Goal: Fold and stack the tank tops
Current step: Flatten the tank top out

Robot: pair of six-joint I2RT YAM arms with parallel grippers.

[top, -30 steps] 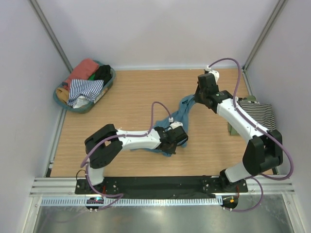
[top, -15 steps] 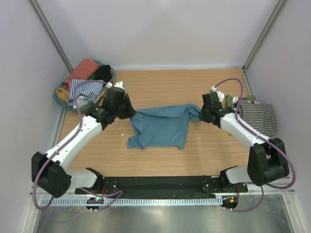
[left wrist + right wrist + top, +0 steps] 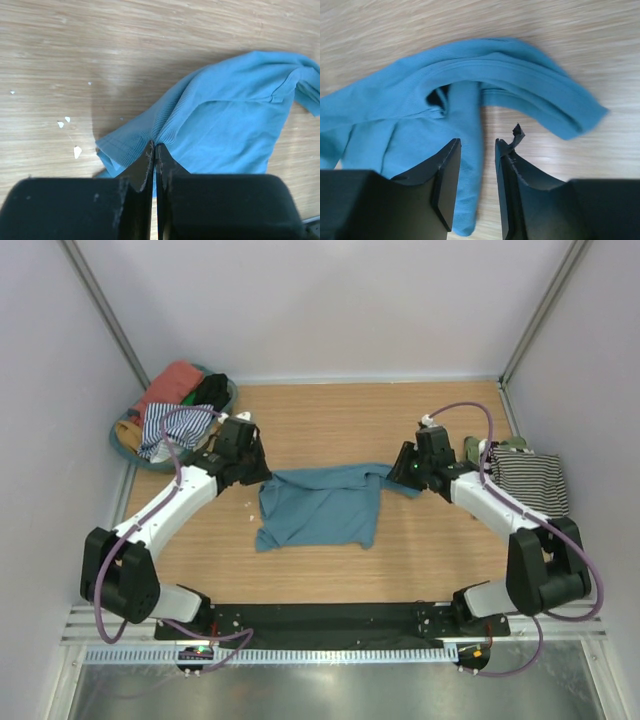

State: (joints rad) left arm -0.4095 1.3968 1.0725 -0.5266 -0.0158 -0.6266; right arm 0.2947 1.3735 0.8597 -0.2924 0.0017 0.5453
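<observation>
Spreading teal tank top [image 3: 320,508] flat mid-table between both arms. Left gripper [image 3: 154,150] is pressed together, pinching the top's left edge to anchor it. Right gripper [image 3: 477,150] has jaws parted with the strap loose beyond them, so no tension that side. Striped top [image 3: 535,480] at the right edge is likely the stack; the rest are in the basket [image 3: 231,400].

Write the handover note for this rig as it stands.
Left gripper: shut on the teal tank top, left edge.
Right gripper: open, nothing between its jaws.
Teal top spread mid-table, not folded. Striped top lies at the right edge, olive cloth beside it. More tops in the basket.
To do: fold the teal, stack it, then the basket's.
</observation>
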